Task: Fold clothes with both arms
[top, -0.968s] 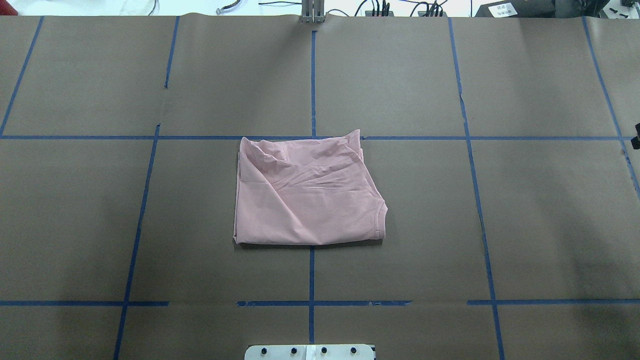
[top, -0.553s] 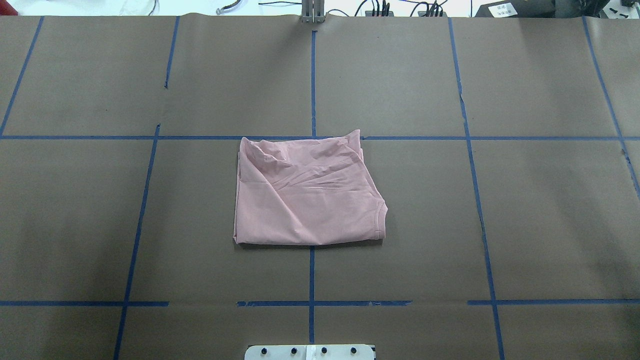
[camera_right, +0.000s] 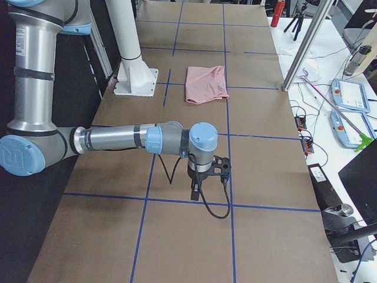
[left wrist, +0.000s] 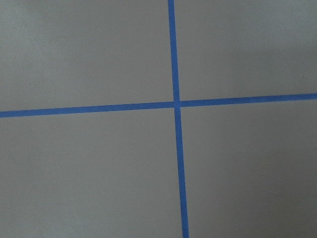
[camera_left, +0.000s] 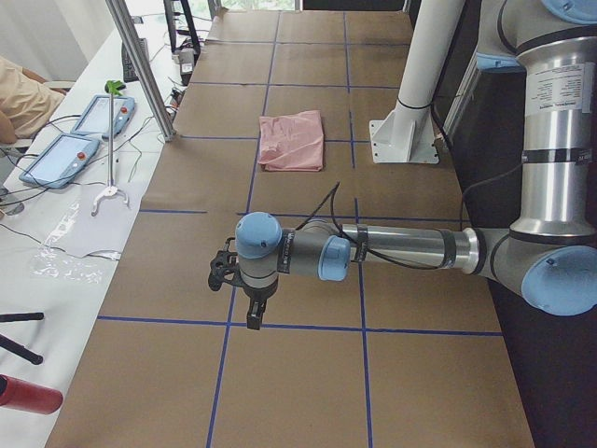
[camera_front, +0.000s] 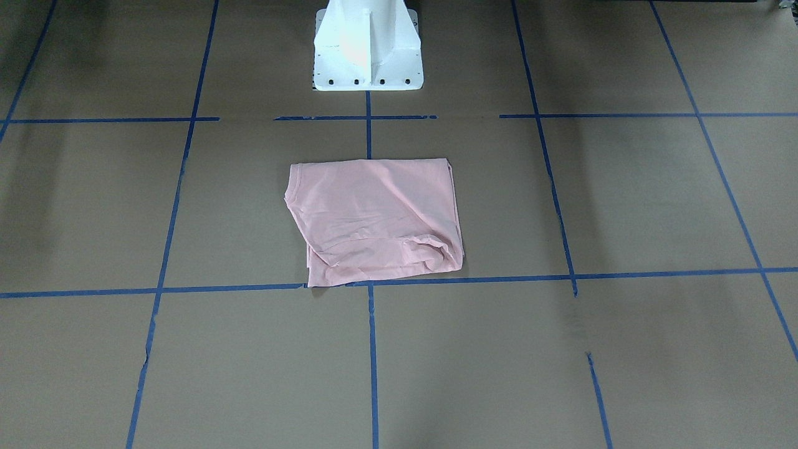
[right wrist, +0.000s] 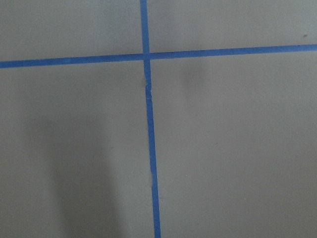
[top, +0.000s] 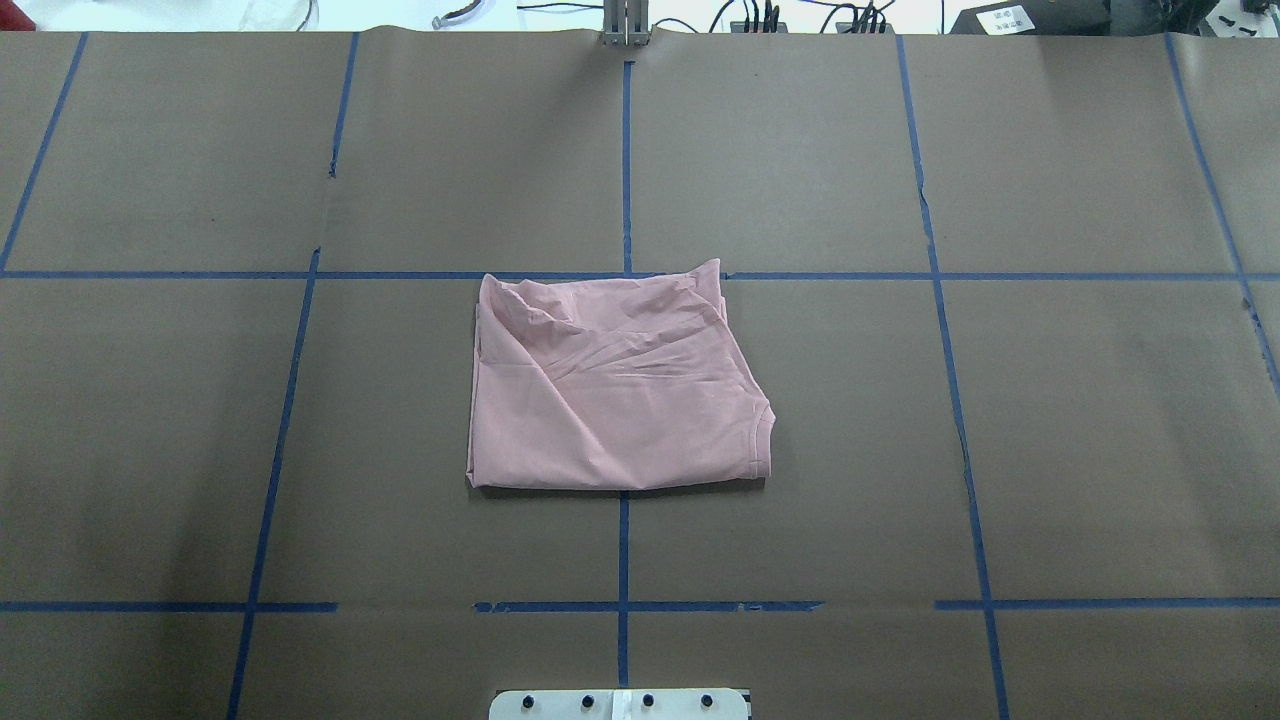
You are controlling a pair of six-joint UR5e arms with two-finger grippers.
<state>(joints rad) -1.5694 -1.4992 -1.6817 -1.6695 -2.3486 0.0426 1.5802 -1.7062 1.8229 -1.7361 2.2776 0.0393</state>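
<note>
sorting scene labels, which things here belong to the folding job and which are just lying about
Job in hand:
pink T-shirt, already folded
left arm
right arm

Lying about:
blue teach pendants on the side bench
white pedestal
blue tape grid

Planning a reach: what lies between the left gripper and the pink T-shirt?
Only bare brown paper with blue tape lines lies between the left gripper and the T-shirt, seen in the exterior left view.
</note>
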